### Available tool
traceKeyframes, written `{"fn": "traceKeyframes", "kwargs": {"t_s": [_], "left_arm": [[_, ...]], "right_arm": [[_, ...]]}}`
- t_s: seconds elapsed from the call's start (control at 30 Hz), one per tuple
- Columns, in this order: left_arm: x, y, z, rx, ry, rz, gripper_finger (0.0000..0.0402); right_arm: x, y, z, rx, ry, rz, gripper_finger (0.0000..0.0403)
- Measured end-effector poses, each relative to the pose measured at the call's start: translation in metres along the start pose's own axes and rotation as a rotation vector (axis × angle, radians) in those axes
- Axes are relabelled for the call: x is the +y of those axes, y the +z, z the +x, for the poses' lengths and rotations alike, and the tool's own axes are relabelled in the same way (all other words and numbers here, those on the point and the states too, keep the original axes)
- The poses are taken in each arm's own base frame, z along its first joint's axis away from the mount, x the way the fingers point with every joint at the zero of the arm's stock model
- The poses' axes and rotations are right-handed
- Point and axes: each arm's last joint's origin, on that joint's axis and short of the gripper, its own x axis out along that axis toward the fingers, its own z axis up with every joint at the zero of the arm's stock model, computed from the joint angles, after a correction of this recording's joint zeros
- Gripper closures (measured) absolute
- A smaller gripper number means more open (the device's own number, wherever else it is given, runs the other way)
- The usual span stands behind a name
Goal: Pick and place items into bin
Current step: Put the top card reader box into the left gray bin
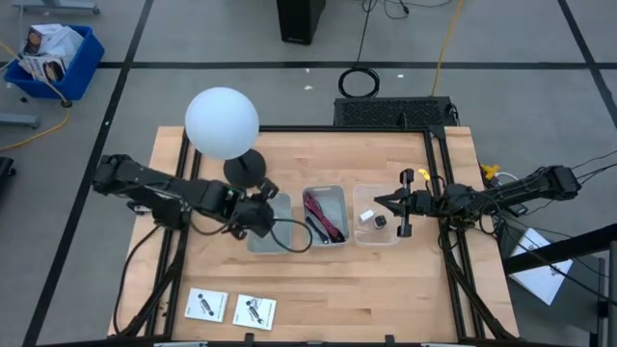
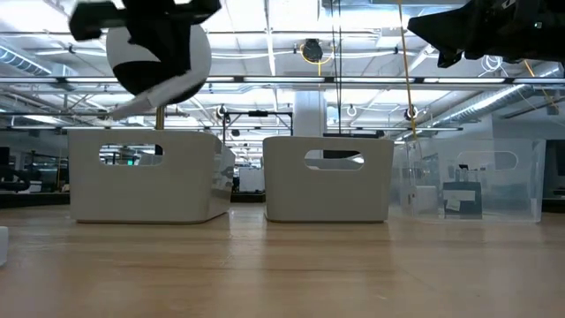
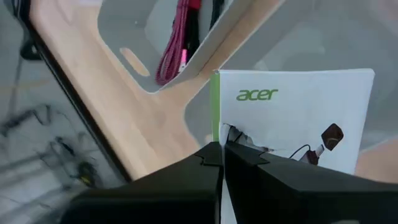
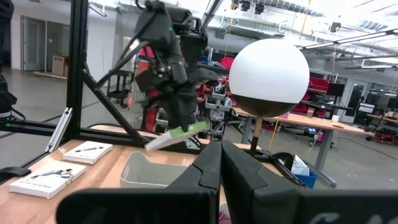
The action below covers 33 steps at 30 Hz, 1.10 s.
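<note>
A: Where's the left pincer (image 1: 258, 214)?
B: Over the left bin (image 1: 269, 225), clamped tight on a white packet (image 3: 292, 115).
A: And the right pincer (image 4: 220, 163)?
B: Above the right clear bin (image 1: 377, 227), fingers pressed together, holding nothing.
A: The other items?
B: Cable bundle (image 1: 324, 216) lies in the middle bin (image 1: 325, 214); two packets (image 1: 205, 305) rest on the tabletop (image 1: 328, 280), near left.

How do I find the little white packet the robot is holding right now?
Find the big white globe lamp at the wooden table's back edge. Just in front of it, the left gripper pinches a small white square packet above the left bin. The two other white packets lie flat near the front edge.
</note>
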Motion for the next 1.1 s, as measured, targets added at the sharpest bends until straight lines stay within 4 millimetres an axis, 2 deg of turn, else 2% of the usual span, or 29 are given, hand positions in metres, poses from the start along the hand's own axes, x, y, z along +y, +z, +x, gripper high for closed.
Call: {"fn": "traceKeyframes", "kwargs": {"t_s": [0.27, 0.63, 0.83, 1.1], "left_arm": [[0.008, -0.001, 0.023, 0.071, -0.026, 0.353, 0.0396], [-0.006, 0.020, 0.071, 0.166, -0.115, 0.713, 0.0396], [-0.014, 0.035, 0.074, 0.074, -0.110, 0.778, 0.0395], [-0.023, 0.043, 0.071, -0.049, -0.175, 0.721, 0.0397]], "right_arm": [[0.000, -0.001, 0.000, 0.008, 0.001, -0.004, 0.0399], [0.000, -0.002, 0.000, 0.020, 0.002, -0.007, 0.0399], [0.001, -0.004, 0.000, 0.035, 0.004, -0.011, 0.0399], [0.001, -0.004, 0.000, 0.038, 0.004, -0.020, 0.0399]]}}
